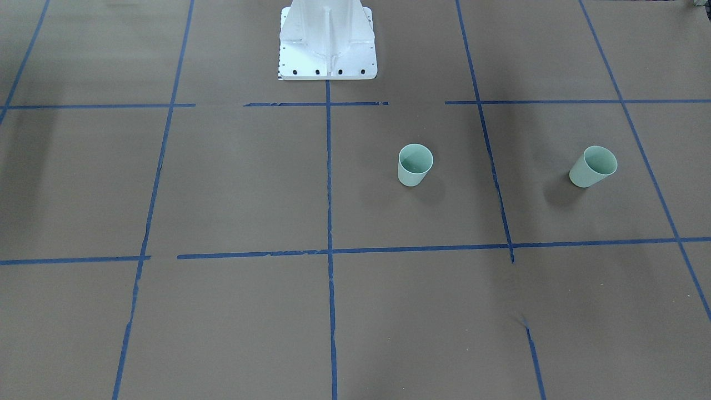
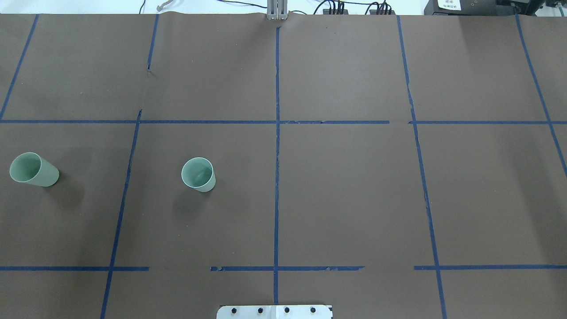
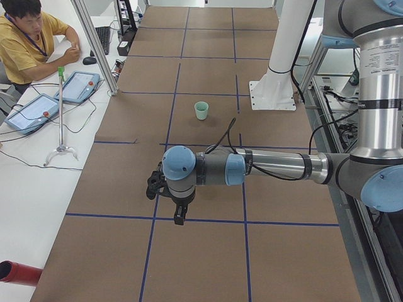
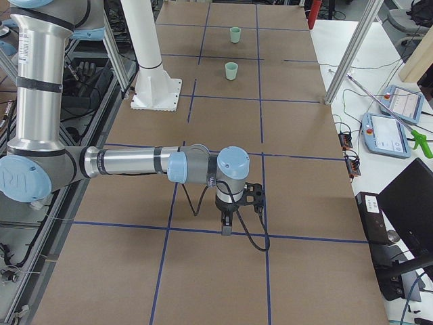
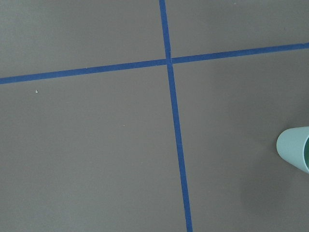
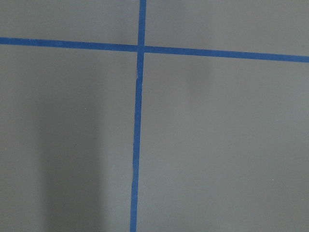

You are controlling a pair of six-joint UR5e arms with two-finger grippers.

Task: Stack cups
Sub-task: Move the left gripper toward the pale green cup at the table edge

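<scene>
Nothing is stacked yet: inner cup (image 2: 198, 174) and, at its nine o'clock, outer cup (image 2: 33, 169) stand apart on the desk (image 2: 345, 199), so the left end effector (image 3: 179, 215), its spread impossible to tell, probably must grasp one first.

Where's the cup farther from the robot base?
On the robot's left, by the overhead view's left edge: the outer cup stands alone, one tape line beyond the other cup.
</scene>
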